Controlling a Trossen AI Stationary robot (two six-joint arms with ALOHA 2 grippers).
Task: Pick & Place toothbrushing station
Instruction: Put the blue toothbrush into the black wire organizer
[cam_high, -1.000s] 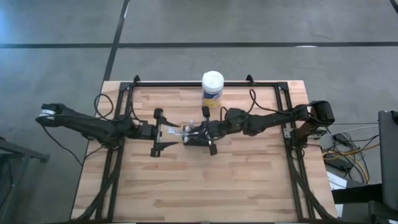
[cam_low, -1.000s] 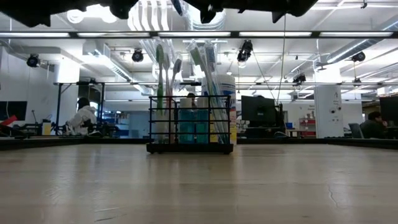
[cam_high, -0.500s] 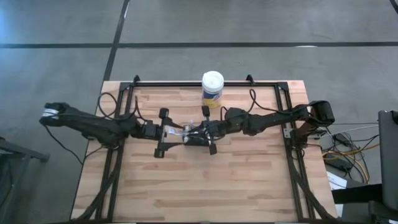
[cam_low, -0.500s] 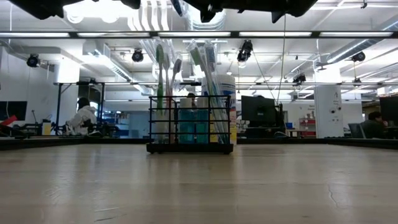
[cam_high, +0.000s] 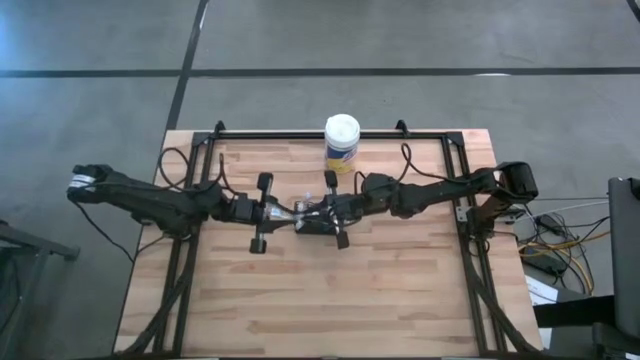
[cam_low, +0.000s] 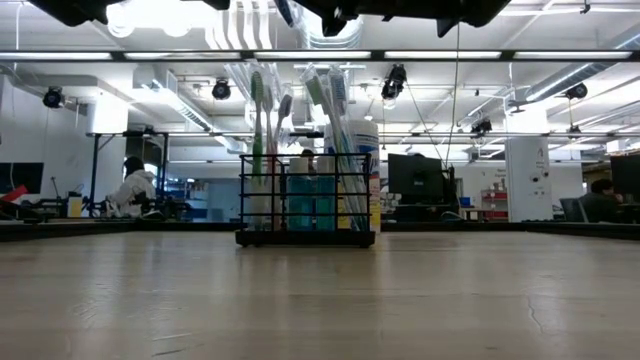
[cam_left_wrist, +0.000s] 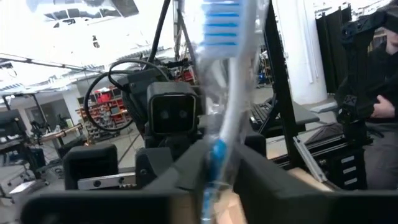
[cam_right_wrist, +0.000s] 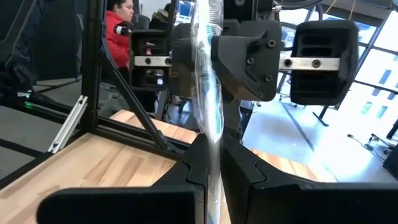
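The toothbrushing station (cam_low: 305, 210), a small black wire caddy, stands with its base on the table's middle (cam_high: 320, 224). Clear-packed toothbrushes (cam_low: 262, 120) stand upright in it. My left gripper (cam_high: 288, 213) comes from the table's left and is shut on a packed toothbrush with blue-white bristles (cam_left_wrist: 221, 25). My right gripper (cam_high: 308, 214) comes from the right, over the station, and is shut on clear packaging (cam_right_wrist: 208, 93). Whether both hold the same pack I cannot tell. My left gripper pinches the packed toothbrush's handle (cam_left_wrist: 216, 163), below the bristles, between its two fingers (cam_left_wrist: 183, 177). The fingers come about level from the table's left and point along the slanting brush. My right gripper pinches a thin clear pack (cam_right_wrist: 211, 146) between its two fingers (cam_right_wrist: 242, 171). They come level from the table's right and hold the slanting pack.
A white-lidded canister with a yellow label (cam_high: 342, 142) stands at the far edge, behind the station. A black frame (cam_high: 330, 133) runs along the far side of the table. People sit in the room beyond (cam_low: 130, 185).
My left gripper has moved toward the table's right, up to the packed toothbrush at my right gripper, and its fingers have closed in on it. My right gripper and the station have kept still.
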